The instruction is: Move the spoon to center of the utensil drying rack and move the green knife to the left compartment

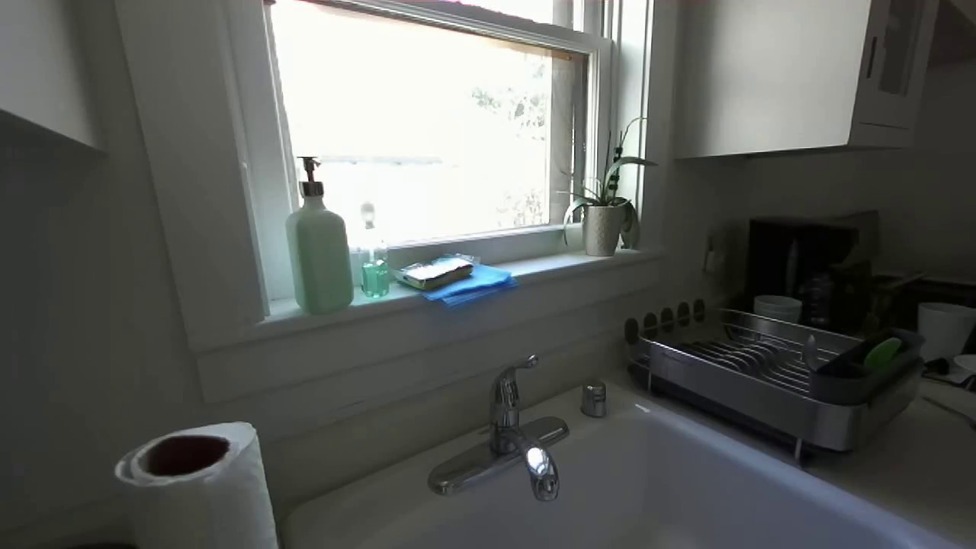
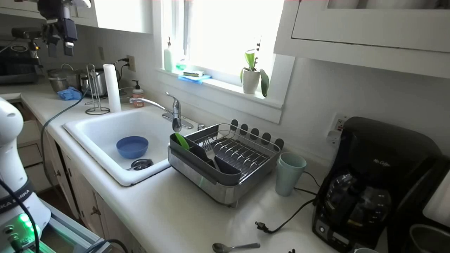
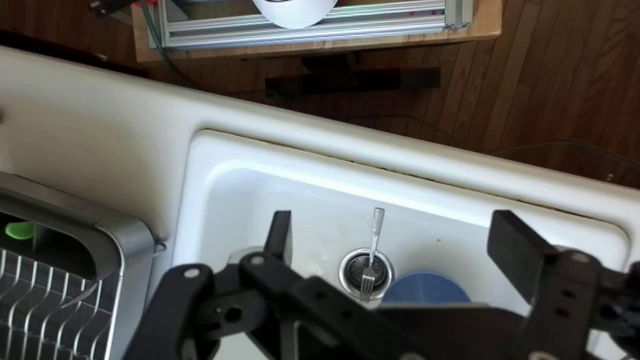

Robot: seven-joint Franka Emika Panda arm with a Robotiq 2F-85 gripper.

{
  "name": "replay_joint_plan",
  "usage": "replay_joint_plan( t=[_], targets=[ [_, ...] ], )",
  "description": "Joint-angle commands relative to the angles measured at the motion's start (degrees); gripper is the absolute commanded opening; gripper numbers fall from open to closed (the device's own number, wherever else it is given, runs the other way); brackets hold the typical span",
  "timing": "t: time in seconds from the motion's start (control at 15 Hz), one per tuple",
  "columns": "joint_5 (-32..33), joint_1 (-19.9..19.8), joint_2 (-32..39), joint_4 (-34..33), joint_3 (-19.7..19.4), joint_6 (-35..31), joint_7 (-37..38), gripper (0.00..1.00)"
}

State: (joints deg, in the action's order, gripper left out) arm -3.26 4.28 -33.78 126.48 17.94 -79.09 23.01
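Can see the green knife slanting rounded end up in the holder of the drying rack, compartment hard to tell, the spoon flat on the counter, handle toward the coffee maker, and the claw high, pointing down, spread wide.

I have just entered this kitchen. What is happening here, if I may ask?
A robot arm has a tidying job but holds nothing at this moment: its open gripper is raised high. The spoon lies on the counter, not yet in the drying rack. The green knife leans in the rack's utensil holder. A fork and a blue bowl are in the sink.
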Motion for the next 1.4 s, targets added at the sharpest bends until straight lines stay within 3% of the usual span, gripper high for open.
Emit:
replay_joint_plan(
  t=[0.0, 0.6, 0.67, 0.93, 1.33],
  targets=[
    [2.97, -2.93, 1.76, 1.99, -3.13, 1.81, 2.42, 1.00],
    [11.63, -13.83, -2.11, 13.52, -16.29, 0.13, 4.12, 1.00],
    [10.43, -12.00, 0.33, 10.90, -15.07, 1.04, 2.30, 1.00],
    [10.99, -14.00, -0.13, 12.24, -16.73, 0.96, 2.77, 1.00],
    [11.60, -19.82, 5.92, 11.86, -21.00, -14.32, 10.03, 1.00]
  ],
)
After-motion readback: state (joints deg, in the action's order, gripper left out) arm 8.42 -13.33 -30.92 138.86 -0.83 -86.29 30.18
